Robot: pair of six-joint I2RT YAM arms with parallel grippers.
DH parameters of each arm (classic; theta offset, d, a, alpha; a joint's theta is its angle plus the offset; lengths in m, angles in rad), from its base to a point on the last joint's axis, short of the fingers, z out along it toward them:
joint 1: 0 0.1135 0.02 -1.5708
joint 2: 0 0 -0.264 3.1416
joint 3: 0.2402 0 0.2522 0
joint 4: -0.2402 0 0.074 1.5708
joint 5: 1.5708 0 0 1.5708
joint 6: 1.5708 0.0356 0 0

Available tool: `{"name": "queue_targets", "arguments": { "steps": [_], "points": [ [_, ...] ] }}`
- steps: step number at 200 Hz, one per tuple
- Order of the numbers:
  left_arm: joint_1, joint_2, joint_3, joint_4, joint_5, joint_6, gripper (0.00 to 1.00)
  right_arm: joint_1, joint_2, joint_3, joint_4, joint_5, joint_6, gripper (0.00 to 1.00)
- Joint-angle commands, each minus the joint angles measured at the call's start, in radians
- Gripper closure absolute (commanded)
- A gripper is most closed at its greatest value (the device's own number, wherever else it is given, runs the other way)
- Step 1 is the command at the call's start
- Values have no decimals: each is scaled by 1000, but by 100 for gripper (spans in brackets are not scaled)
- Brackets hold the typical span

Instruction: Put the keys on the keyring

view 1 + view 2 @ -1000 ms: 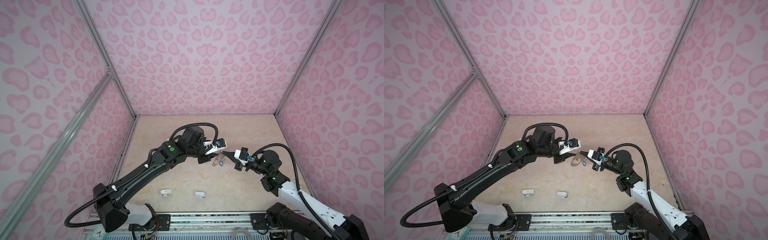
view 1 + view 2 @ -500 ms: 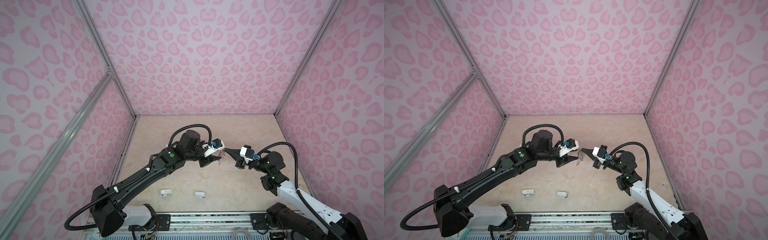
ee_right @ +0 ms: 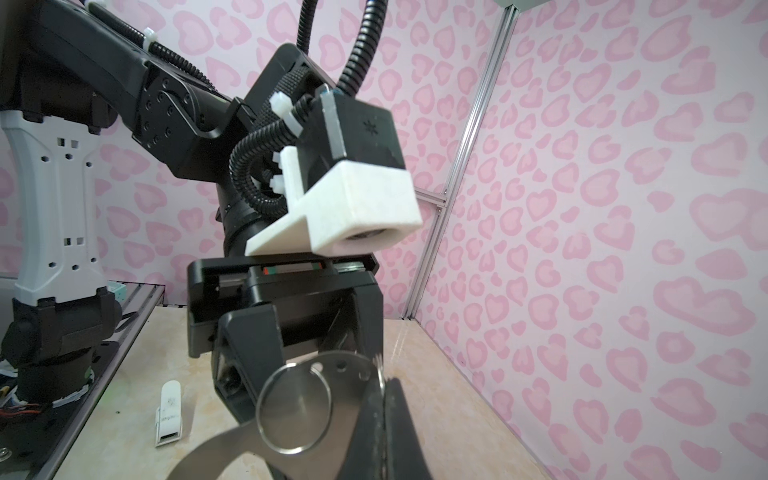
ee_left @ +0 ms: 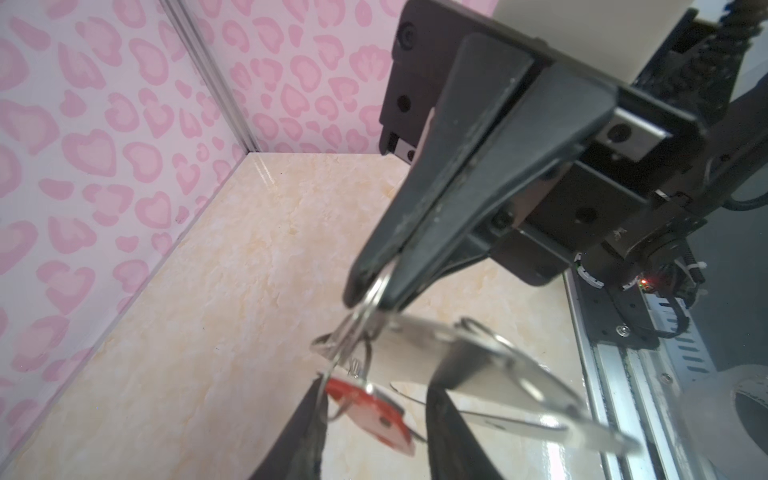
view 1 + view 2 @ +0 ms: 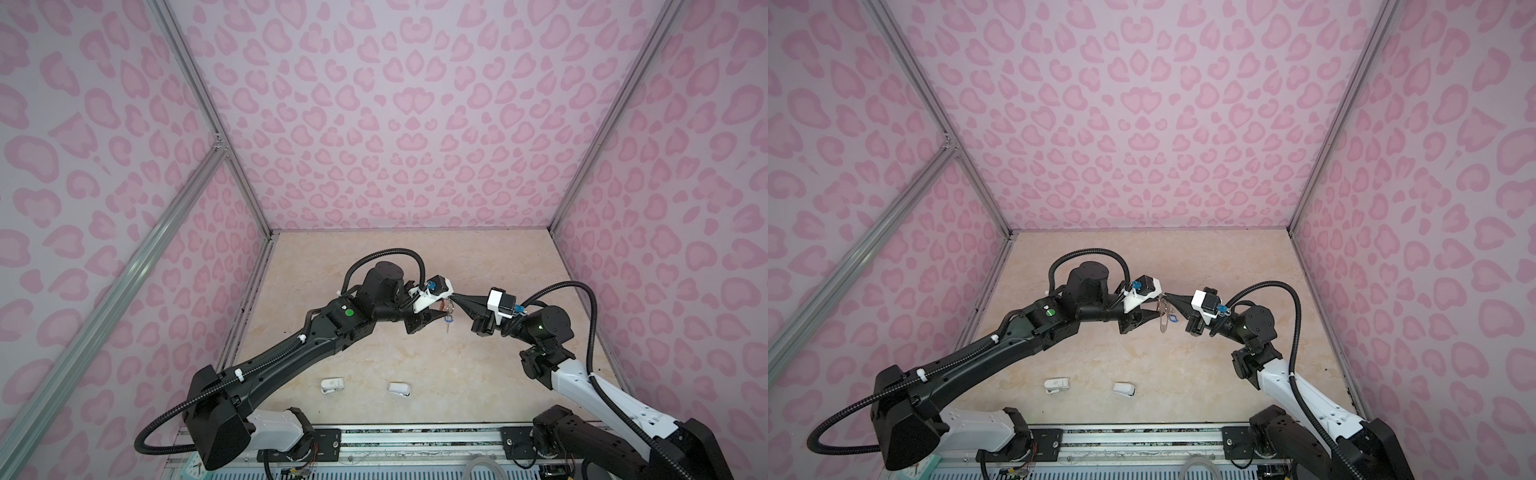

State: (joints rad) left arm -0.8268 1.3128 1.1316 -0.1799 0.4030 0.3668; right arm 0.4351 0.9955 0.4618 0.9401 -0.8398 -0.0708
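Note:
In both top views the keyring (image 5: 447, 312) (image 5: 1163, 318) hangs above the floor between the two arms. My right gripper (image 5: 456, 297) (image 3: 384, 399) is shut on its upper edge, by the row of small holes. The grey plate (image 3: 299, 419) (image 4: 498, 374) carries a large wire ring (image 3: 294, 409). A key's red tag (image 4: 370, 411) dangles from a ring below the right gripper's shut tips. It lies between the spread fingers of my left gripper (image 4: 376, 386) (image 5: 441, 309), which is open. A blue tag (image 5: 449, 319) (image 5: 1174, 319) hangs on the keyring's right side.
Two small white plastic objects (image 5: 332, 384) (image 5: 399, 388) lie on the beige floor near the front rail (image 5: 415, 432); one also shows in the right wrist view (image 3: 169, 411). Pink patterned walls close in the back and both sides.
The right wrist has turned and lifted the keyring a little. The left gripper's jaws have widened slightly and stayed at the keyring.

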Motion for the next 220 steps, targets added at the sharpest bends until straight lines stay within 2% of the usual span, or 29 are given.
{"name": "queue_targets", "arguments": {
  "steps": [1, 47, 108, 164, 168, 220],
  "points": [
    [5, -57, -23, 26, -64, 42, 58, -7, 3, -3, 57, -21, 23, 100],
    [20, -103, 2, 18, -56, 102, 62, -11, 18, 7, 69, -50, 32, 100],
    [23, -46, 94, 10, 26, 144, 62, -10, 14, 8, 66, -72, 35, 100],
    [23, -10, 109, 1, 84, 146, 62, -12, 9, 9, 68, -82, 40, 100],
    [23, -9, 111, 0, 89, 147, 66, -11, 9, 8, 70, -82, 40, 100],
    [23, 3, 119, -10, 142, 160, 73, -6, 12, 14, 70, -88, 37, 100]
  ]
}}
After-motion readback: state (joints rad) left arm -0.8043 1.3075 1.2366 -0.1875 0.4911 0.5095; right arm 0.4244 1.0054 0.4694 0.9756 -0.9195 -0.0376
